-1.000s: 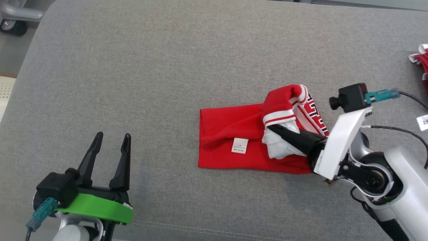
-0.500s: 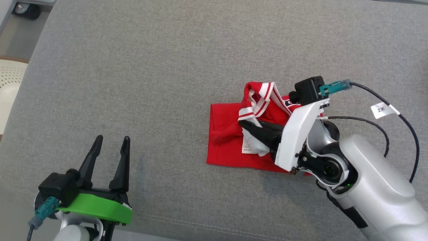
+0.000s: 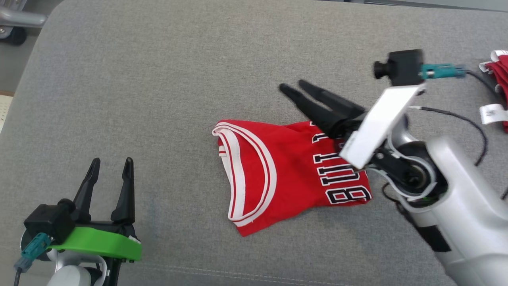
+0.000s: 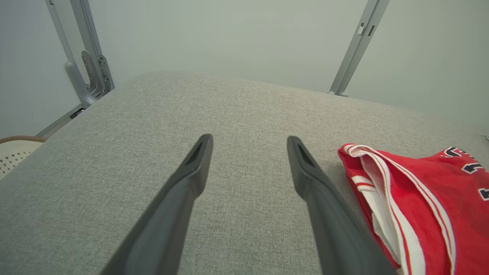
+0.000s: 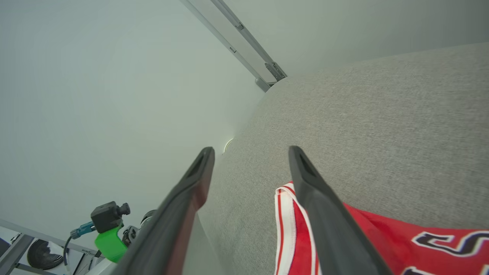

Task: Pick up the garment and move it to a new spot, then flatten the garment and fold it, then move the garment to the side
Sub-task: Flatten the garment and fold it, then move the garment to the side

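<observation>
A red jersey with white trim and dark lettering, the garment [image 3: 285, 171], lies folded on the grey cushion [image 3: 158, 79]; its neckline edge faces left. It also shows at the right of the left wrist view [image 4: 424, 214] and at the bottom of the right wrist view [image 5: 382, 240]. My right gripper [image 3: 293, 85] hovers open above the garment's far edge, fingers pointing left and holding nothing. Near the front left, my left gripper [image 3: 111, 165] stands open and empty, well away from the garment.
Another red and white cloth [image 3: 498, 69] lies at the cushion's right edge beside a cable tag [image 3: 492, 113]. Metal frame bars [image 4: 86, 57] stand beyond the cushion's far left corner. A pale woven seat [image 4: 15, 152] sits off the left edge.
My right gripper opened, let go of the garment and lifted up and away. The garment now lies folded over with its lettering on top. The head camera shifted.
</observation>
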Available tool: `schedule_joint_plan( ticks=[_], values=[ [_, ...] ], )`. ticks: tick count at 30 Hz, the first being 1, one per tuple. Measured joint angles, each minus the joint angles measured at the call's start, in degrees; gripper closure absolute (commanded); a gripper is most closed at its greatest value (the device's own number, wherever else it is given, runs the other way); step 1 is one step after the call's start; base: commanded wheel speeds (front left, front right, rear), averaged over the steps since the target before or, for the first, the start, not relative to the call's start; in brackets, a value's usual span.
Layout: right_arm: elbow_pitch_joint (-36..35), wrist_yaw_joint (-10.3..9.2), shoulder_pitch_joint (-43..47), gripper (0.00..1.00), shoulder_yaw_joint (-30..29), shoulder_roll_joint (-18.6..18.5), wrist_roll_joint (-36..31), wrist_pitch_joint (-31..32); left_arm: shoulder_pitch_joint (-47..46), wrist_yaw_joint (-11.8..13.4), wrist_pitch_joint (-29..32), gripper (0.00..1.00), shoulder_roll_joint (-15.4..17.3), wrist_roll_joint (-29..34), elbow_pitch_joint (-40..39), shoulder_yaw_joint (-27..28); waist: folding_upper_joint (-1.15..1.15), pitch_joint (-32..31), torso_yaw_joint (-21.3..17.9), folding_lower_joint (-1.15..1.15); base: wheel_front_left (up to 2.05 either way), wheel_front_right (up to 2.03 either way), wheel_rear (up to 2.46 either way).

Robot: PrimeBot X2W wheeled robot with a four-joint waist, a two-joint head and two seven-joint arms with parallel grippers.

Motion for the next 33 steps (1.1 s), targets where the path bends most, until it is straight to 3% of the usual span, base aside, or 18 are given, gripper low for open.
schedule_joint_plan(
  ticks=[3, 7, 11, 22, 28, 29, 30, 31, 33],
  values=[
    [2.53, -2.16, 3.33, 0.00, -3.47, -5.69, -1.99, -1.18, 0.12, 0.00, 0.00, 0.00, -0.12, 0.00, -0.43, -0.04, 0.00, -0.02, -0.81, 0.00, 0.00, 0.00, 0.00],
    [5.12, -2.29, 8.32, 0.00, -5.16, -8.60, -1.51, -1.15, 0.11, -0.03, 0.00, 0.00, -0.63, 0.00, -1.22, -0.58, 0.00, 0.54, -1.09, 0.00, 0.00, 0.00, 0.00],
    [6.23, -2.03, 12.65, 0.00, -5.04, -7.61, 2.13, -1.09, 0.10, -0.08, 0.00, 0.00, -0.86, 0.00, -1.70, -0.85, 0.00, 1.64, -1.12, 0.00, 0.00, 0.00, 0.00],
    [10.04, -0.32, 13.68, 0.00, -6.84, -9.70, 5.47, 0.53, -0.15, -0.63, 0.00, 0.00, -1.68, 0.47, -1.45, -1.81, 0.00, 3.48, 0.84, 0.00, 0.00, 0.00, 0.00],
    [11.85, 0.46, 13.90, 0.00, -6.09, -7.93, 9.55, 3.65, -1.08, -1.03, 0.00, 0.00, -2.08, 0.47, -1.01, -2.00, 0.00, 3.53, 2.52, 0.00, 0.00, 0.00, 0.00],
    [11.96, 0.82, 13.50, 0.13, -5.53, -7.47, 9.95, 4.22, -1.08, -1.03, 0.00, 0.00, -2.11, 0.47, -0.90, -2.00, 0.00, 3.53, 2.75, 0.00, 0.00, 0.00, 0.00],
    [12.01, 1.07, 12.91, 0.79, -4.88, -7.34, 9.89, 4.56, -1.13, -1.10, 0.00, 0.00, -2.20, 0.48, -0.73, -2.05, 0.00, 3.53, 2.98, 0.00, 0.00, 0.00, 0.00],
    [12.02, 1.57, 12.14, 1.00, -4.36, -7.44, 9.65, 5.00, -1.15, -1.13, 0.00, 0.00, -2.31, 0.48, -0.44, -2.16, 0.00, 3.51, 3.20, 0.00, 0.00, 0.00, 0.00],
    [11.85, 2.19, 10.34, 1.00, -3.66, -8.29, 8.80, 6.22, -1.20, -1.29, 0.00, 0.00, -2.67, 0.56, -0.18, -2.20, 0.00, 3.46, 3.68, 0.00, 0.00, 0.00, 0.00]
  ],
)
